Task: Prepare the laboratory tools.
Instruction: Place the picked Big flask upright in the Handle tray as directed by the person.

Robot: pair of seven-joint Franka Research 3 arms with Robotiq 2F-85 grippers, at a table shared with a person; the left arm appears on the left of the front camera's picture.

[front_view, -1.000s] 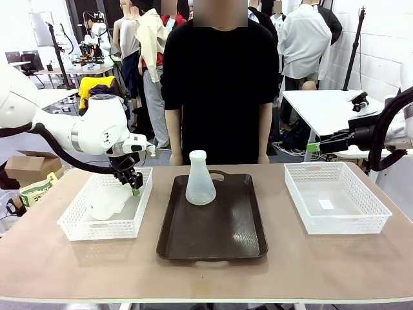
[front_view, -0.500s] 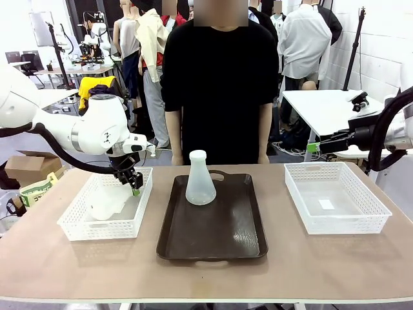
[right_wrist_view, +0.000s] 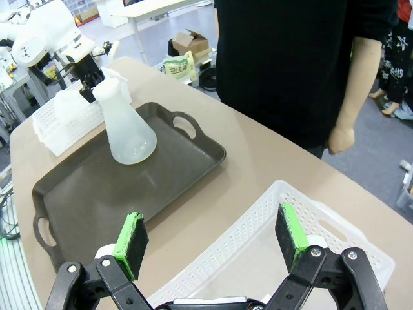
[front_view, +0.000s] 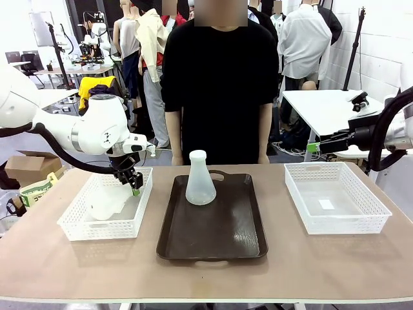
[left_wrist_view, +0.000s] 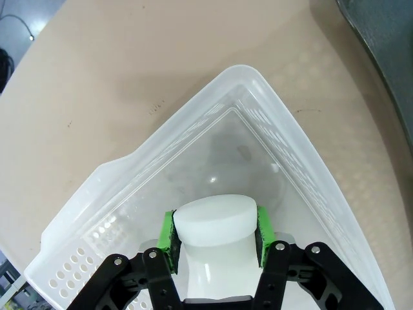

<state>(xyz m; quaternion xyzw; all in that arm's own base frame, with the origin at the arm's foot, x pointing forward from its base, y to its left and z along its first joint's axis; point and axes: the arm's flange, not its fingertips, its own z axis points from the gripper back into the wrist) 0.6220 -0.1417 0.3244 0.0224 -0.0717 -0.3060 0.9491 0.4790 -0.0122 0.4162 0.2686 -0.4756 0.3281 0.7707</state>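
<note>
Front view. I am working from the near side of the table (front_view: 206, 268), with the dark brown tray (front_view: 213, 226) at its middle as my landmark. One frosted Erlenmeyer flask (front_view: 200, 179) is standing upright on the far part of the tray. Left of the tray, my left gripper (front_view: 134, 187) is hanging over the left white mesh basket (front_view: 106, 205), and the second flask (front_view: 106, 199) is sitting inside that basket beneath it, its outline hazy through the mesh. Right of the tray, the right white mesh basket (front_view: 335, 197) is lying with a small white slip on its floor. My right gripper (front_view: 312, 146) is hovering beyond and above that basket, well apart from the tray. A person in a black shirt (front_view: 219, 71) is standing at the far edge behind the tray.

Left wrist view. My left gripper (left_wrist_view: 214, 234) is clamping the second flask (left_wrist_view: 216, 245) by the neck, green pads (left_wrist_view: 169, 234) pressing on both sides just under the rim. The basket (left_wrist_view: 161, 155) is lying below, a corner of the tray (left_wrist_view: 381, 51) showing at the upper right.

Right wrist view. My right gripper (right_wrist_view: 213, 242) is standing wide, holding nothing, over the right basket (right_wrist_view: 258, 258). Beyond it, the flask (right_wrist_view: 129, 129) is standing on the tray (right_wrist_view: 97, 187), and my left gripper (right_wrist_view: 87, 90) is showing at the far basket past the tray.
</note>
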